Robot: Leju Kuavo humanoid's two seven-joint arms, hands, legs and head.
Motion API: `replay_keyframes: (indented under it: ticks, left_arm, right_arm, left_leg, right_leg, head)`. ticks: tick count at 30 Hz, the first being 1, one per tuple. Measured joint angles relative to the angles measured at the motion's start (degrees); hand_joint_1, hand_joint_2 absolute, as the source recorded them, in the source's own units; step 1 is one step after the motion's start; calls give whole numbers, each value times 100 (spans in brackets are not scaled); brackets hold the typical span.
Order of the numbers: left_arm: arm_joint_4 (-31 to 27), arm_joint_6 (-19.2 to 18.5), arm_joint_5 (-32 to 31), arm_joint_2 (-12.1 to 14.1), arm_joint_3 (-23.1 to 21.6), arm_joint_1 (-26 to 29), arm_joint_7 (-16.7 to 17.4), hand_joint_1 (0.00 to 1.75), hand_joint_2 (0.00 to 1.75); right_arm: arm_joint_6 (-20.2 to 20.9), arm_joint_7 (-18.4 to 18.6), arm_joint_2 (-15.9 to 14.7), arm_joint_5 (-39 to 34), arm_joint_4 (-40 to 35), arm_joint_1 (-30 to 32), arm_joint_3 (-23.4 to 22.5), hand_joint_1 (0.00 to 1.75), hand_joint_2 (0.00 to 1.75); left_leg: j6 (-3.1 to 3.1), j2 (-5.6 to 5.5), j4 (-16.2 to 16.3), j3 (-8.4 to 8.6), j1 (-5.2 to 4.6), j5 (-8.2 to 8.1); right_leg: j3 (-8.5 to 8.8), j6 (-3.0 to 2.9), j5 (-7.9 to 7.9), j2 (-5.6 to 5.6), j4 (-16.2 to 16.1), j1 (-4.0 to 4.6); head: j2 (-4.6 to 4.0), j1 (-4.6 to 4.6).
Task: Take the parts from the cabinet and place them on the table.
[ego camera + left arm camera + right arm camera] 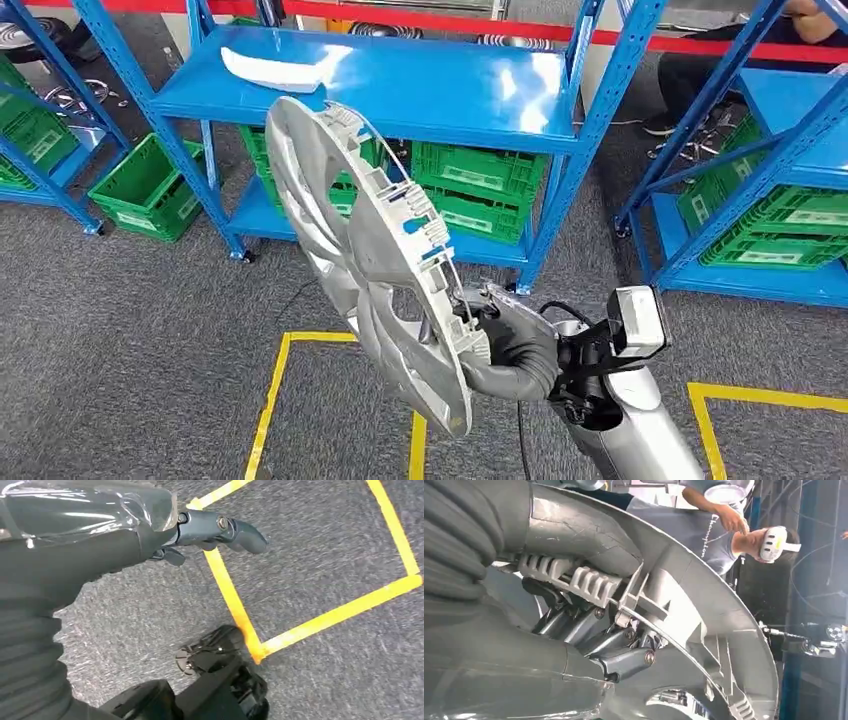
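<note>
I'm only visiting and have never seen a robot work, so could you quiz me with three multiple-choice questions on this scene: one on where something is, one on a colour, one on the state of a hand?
1. Where is the silver wheel cover?
A. On the shelf
B. In the right hand, in the air
C. On the floor

2. What colour are the crates under the rack's shelf?
A. Green
B. Red
C. White

3. What is the left hand doing?
A. Holding a crate
B. Gripping the cover
C. Holding nothing, above the carpet

Answers: 1 B, the fingers grip the cover's rim in front of the rack. 2 A, the crates are plainly green. 3 C, only grey carpet and yellow tape lie beneath it.
</note>
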Motion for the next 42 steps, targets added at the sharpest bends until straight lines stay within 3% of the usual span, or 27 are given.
replay_keyframes:
  ticks: [2,4,6,7,8,10,11,13,16,17,20,21,22,23,24,26,28,30,31,32,33,35,37,38,39,41,42]
  left_arm:
    - [-2,2,0,-15,-2,-2,7,0,175]
    - [-4,2,-2,-15,-7,-1,18,0,175]
    - [-4,4,-7,-11,-20,0,22,0,175]
    - [-4,4,-7,0,-22,0,22,0,175]
    - [-4,4,-7,0,-28,1,31,0,175]
    - [-4,4,-9,7,-35,-2,31,0,175]
    - [-4,4,-9,7,-37,-1,31,0,175]
    - [-4,4,-9,9,-42,-1,33,0,175]
    - [-31,4,-9,11,-46,-8,33,0,175]
    - [-39,4,-11,11,-48,-25,35,0,175]
    - [-57,7,-11,13,-52,-28,42,0,175]
    - [-68,2,-9,18,-52,-26,52,0,175]
    - [-74,0,-7,17,-52,-34,52,0,175]
    - [-83,-2,-4,18,-52,-45,52,0,175]
    - [-90,-9,2,17,-52,-51,57,0,175]
    - [-94,-13,9,13,-52,-47,63,0,175]
    - [-94,-13,9,11,-52,-43,68,0,175]
    - [-94,-13,13,11,-52,-44,70,0,175]
    - [-94,-11,17,9,-52,-43,72,0,175]
    - [-98,-11,17,7,-52,-42,79,0,175]
    - [-105,-9,17,0,-52,-45,79,0,175]
    - [-105,-9,20,2,-52,-41,81,0,175]
    - [-107,-9,20,7,-52,-33,81,0,175]
    - [-114,-7,20,13,-55,-27,81,0,175]
    - [-122,-2,20,13,-55,-18,81,0,175]
    - [-129,-2,20,13,-55,-16,94,0,175]
    - [-129,-2,20,13,-55,-15,96,0,175]
  right_arm:
    - [-26,7,2,13,-20,-28,2,175,175]
    - [-46,9,0,17,-31,-29,2,175,175]
    - [-61,11,0,22,-35,-26,4,175,175]
    - [-61,11,0,22,-35,-37,4,175,175]
    - [-61,11,4,22,-37,-35,7,175,175]
    - [-61,13,4,22,-37,-31,13,175,175]
    - [-63,13,4,22,-37,-30,15,175,175]
    - [-63,13,2,22,-37,-24,30,175,175]
    - [-66,22,2,44,-59,-26,48,175,175]
    - [-72,22,4,59,-81,-26,48,175,175]
    - [-81,17,7,81,-112,-35,52,175,175]
    - [-81,15,4,85,-120,-30,50,175,175]
    - [-81,13,0,85,-127,-29,46,175,175]
    - [-81,9,-2,83,-131,-28,44,175,175]
    - [-83,7,-7,85,-138,-22,42,175,175]
    - [-90,2,-13,85,-138,13,39,175,175]
    - [-90,2,-24,85,-138,42,41,175,175]
    - [-90,2,-31,90,-138,42,42,175,175]
    - [-94,-2,-31,90,-138,38,39,175,175]
    - [-98,-4,-31,92,-138,35,39,175,175]
    - [-101,-4,-31,101,-144,26,39,175,175]
    - [-109,-15,-33,103,-146,31,31,175,175]
    - [-122,-20,-33,107,-144,43,24,175,175]
    - [-131,-20,-31,109,-146,36,24,175,175]
    - [-136,-20,-26,114,-149,44,24,175,175]
    - [-138,-20,-20,118,-151,61,22,175,175]
    - [-138,-20,-20,122,-151,82,17,175,175]
  left_leg:
    - [-49,-2,79,-105,-47,53]
    - [-120,11,75,-128,-17,145]
    - [-197,4,66,-160,-21,219]
    - [-233,-21,149,-229,18,50]
    - [-274,-18,387,-302,38,-271]
    - [-363,-17,1296,-554,85,-911]
    - [-393,-18,1699,-644,100,-1067]
    - [-412,-17,1853,-516,123,-936]
    - [-371,-21,444,517,147,-503]
    - [-332,-33,81,740,134,-698]
    - [-208,-46,43,685,48,-622]
    - [-128,-36,1,663,39,-557]
    - [-52,3,-68,653,97,-458]
    - [-9,11,-82,592,80,-398]
    - [30,14,-78,507,75,-340]
    - [45,16,-71,340,50,-225]
    - [36,17,-50,176,40,-118]
    - [8,14,4,6,39,-26]
    - [-13,11,45,-66,39,7]
    - [-38,7,91,-106,39,27]
    - [-79,11,148,-187,7,69]
    - [-147,13,146,-202,22,152]
    - [-223,5,140,-242,34,210]
    - [-271,-11,230,-304,65,31]
    - [-302,-11,491,-391,78,-304]
    - [-360,-14,1374,-644,103,-897]
    - [-379,-14,1767,-726,109,-1032]
  right_leg:
    - [583,-113,-109,-12,-874,47]
    - [444,-130,-53,4,-824,63]
    - [384,-222,33,6,-854,25]
    - [385,-256,95,-7,-856,-5]
    - [320,-324,148,-15,-854,-11]
    - [182,-335,265,-15,-843,1]
    - [114,-326,309,-14,-833,5]
    - [-23,-298,400,-10,-802,4]
    - [-143,-239,487,7,-759,2]
    - [-173,-192,519,4,-758,20]
    - [-200,-68,630,-9,-768,6]
    - [-205,-14,690,-5,-799,13]
    - [-254,-26,620,-6,-735,-4]
    - [-359,-62,420,-1,-573,5]
    - [-526,-116,127,3,-192,3]
    - [-816,-141,-350,4,748,3]
    - [-809,-53,-367,3,1094,2]
    - [-304,68,-60,2,468,2]
    - [31,79,38,1,-19,2]
    - [325,46,3,-4,-437,5]
    - [576,-47,-170,4,-856,44]
    - [451,-86,-125,13,-785,62]
    - [404,-203,-35,10,-794,19]
    - [386,-242,28,-1,-795,3]
    - [321,-311,79,-7,-795,3]
    - [180,-332,197,-9,-788,16]
    - [109,-329,252,-10,-786,26]
  head:
    - [0,2]
    - [0,-4]
    - [0,-6]
    - [0,-2]
    - [0,-35]
    - [0,-37]
    - [0,-35]
    - [0,-39]
    - [0,-39]
    - [0,-39]
    - [0,-31]
    - [0,-26]
    - [0,-22]
    - [0,-17]
    - [0,-13]
    - [0,-13]
    - [0,-13]
    - [0,-11]
    - [0,-9]
    - [0,-13]
    - [0,-11]
    - [0,-9]
    - [0,-7]
    - [0,-19]
    - [0,-31]
    - [0,-31]
    - [0,-28]
